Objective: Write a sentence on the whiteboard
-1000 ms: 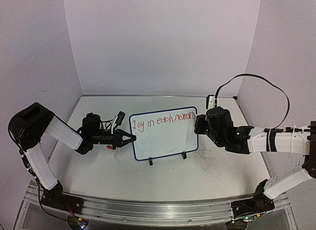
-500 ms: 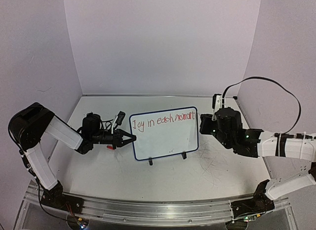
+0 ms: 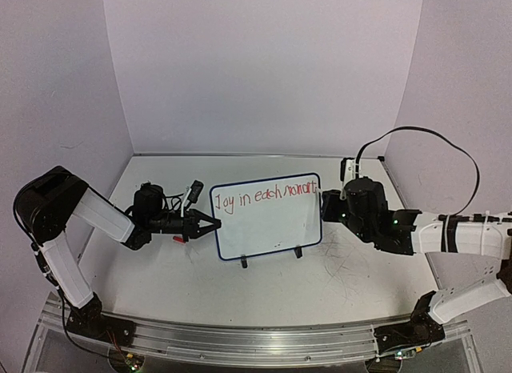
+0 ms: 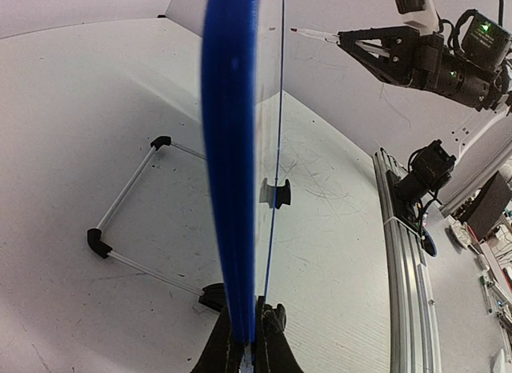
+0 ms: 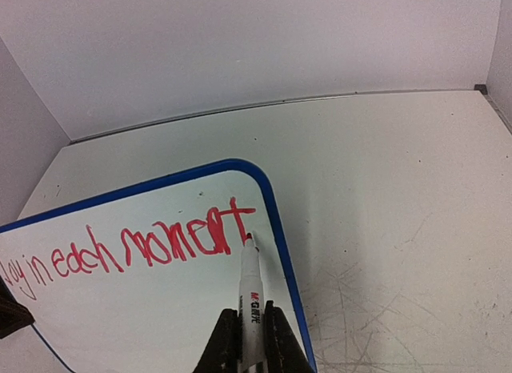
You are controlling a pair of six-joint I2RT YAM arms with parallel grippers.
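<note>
Robot lab cell: aluminium rail [image 3: 240,337] at scuffed white table [image 3: 344,285] edge, 3 plain lilac walls [image 3: 264,69] enclosing.

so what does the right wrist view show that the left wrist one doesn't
Only the right wrist view: the sentence in red on the whiteboard face, with the marker tip by its last letter. Only the left wrist view: the left gripper shut on the board's blue rim, seen edge-on, plus the wire stand behind it. Both: the whiteboard, the marker in the right gripper, the scuffed tabletop.
</note>
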